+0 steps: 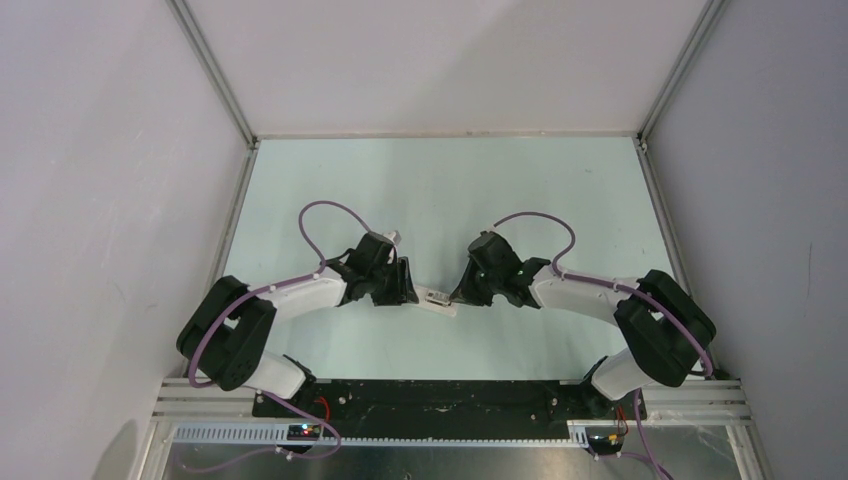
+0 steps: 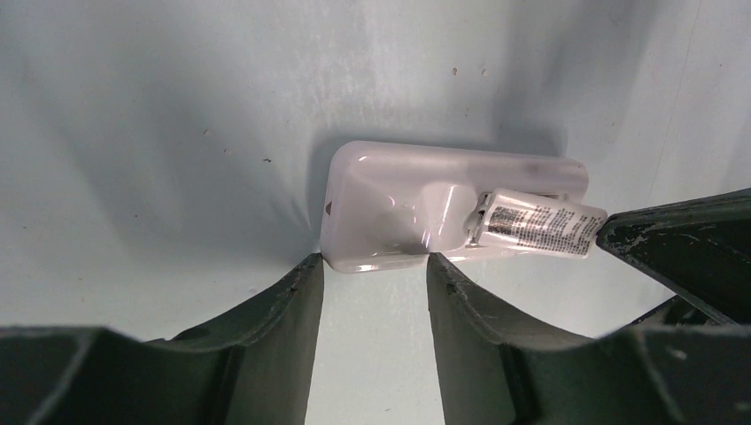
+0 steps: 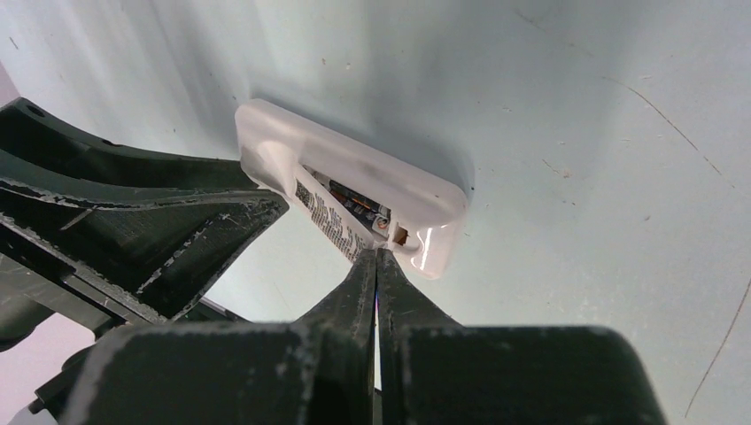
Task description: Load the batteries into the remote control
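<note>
1. Closed tight, my right gripper (image 3: pixel 376 257) touches its tips to the slim, labelled battery (image 3: pixel 323 217) cover.
2. My left gripper (image 2: pixel 374 266) stands open, tips at the edge of the small white plastic remote control (image 2: pixel 398 204).
3. That handset lies mid-table, back up, long axis left-right between both grippers.
4. Beyond it the pale table (image 1: pixel 450 190) stretches far; the white walls (image 1: pixel 100 150) stand well apart.

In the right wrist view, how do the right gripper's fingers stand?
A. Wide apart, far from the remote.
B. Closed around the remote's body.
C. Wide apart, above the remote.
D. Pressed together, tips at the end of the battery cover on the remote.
D: the right gripper shows no gap between its fingers, and their tips meet the end of the battery cover, which lies tilted on the remote.
</note>
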Tool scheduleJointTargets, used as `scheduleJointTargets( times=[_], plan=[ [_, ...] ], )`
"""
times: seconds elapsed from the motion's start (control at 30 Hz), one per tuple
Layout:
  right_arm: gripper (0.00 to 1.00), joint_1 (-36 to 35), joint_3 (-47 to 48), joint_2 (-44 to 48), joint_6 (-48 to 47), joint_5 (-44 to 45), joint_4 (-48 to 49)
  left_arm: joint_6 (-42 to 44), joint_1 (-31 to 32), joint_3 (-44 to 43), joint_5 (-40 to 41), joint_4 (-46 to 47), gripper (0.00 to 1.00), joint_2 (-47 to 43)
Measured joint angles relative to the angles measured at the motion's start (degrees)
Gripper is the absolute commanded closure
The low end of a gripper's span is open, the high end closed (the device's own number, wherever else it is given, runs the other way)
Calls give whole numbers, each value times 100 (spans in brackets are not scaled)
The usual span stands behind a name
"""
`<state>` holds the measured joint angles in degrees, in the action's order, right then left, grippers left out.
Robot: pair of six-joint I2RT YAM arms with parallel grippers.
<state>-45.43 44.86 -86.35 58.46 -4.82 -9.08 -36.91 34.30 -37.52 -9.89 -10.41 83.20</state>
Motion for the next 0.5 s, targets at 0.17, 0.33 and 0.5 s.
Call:
scheduleJointTargets(
  times=[0.17,0.33,0.5],
  plan=[
    [100,2,0,11,4,28,63,-2,-7,0,-4,0,48,-7],
    [100,2,0,11,2,0,98,-4,-17,2,-20,-4,47,-15],
    [100,2,0,11,-26,-17,72,-4,-33,0,57,-48,39,-83]
  ],
)
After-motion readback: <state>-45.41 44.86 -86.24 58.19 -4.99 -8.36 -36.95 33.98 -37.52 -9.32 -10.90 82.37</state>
